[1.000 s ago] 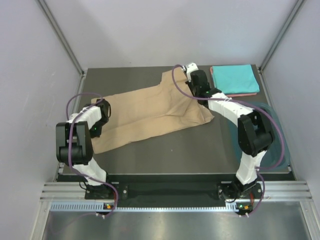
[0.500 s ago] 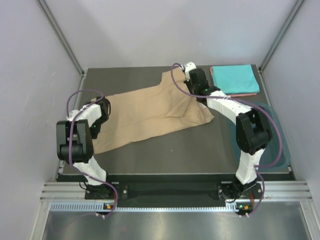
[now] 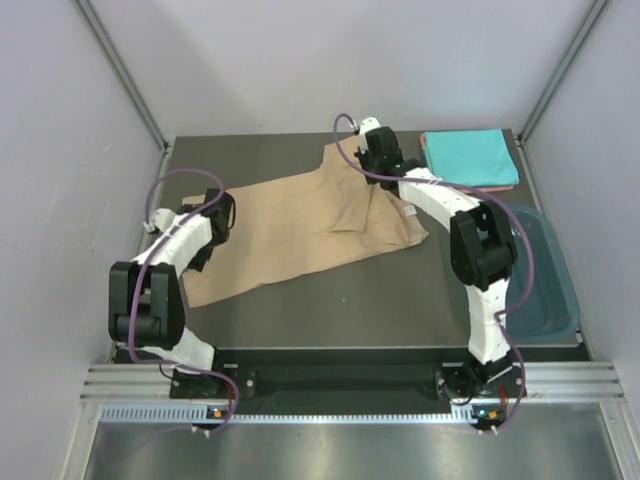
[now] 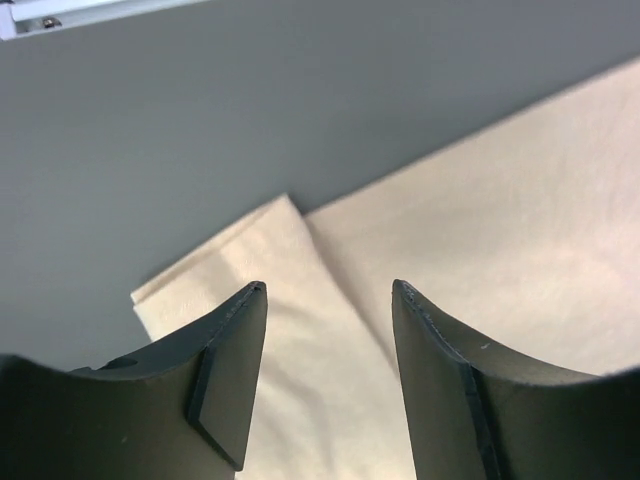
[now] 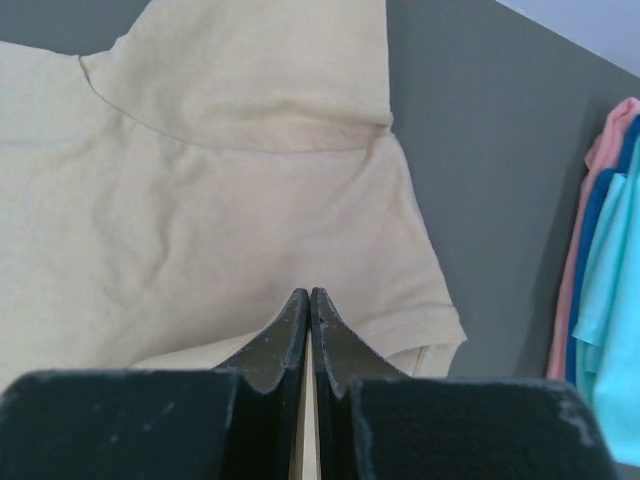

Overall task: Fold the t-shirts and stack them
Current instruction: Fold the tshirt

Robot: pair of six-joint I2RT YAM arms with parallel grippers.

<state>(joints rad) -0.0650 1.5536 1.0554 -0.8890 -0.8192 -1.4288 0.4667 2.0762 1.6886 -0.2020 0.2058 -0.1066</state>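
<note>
Across the tabletop [image 3: 330,300] sprawls the tan t-shirt [image 3: 300,225], unfolded; left pincer [image 4: 330,286] gapes over its left corner, right pincer [image 5: 309,292] sits shut by the far sleeve. Next, likely: grip, fold.

- The right claw [image 3: 374,150] is now farther left along the far sleeve of the tan t-shirt [image 3: 300,215], so the turquoise t-shirt [image 3: 468,155] lies further off to its right.
- The right arm [image 3: 482,245] folds in toward the middle of the tabletop [image 3: 330,300], uncovering more of the teal tub [image 3: 548,290] on the near right of that claw.
- The left claw [image 3: 218,212] reaches farther out and rightward, onto the cloth's left edge.
- The left arm [image 3: 165,255] behind it stretches straighter.
</note>
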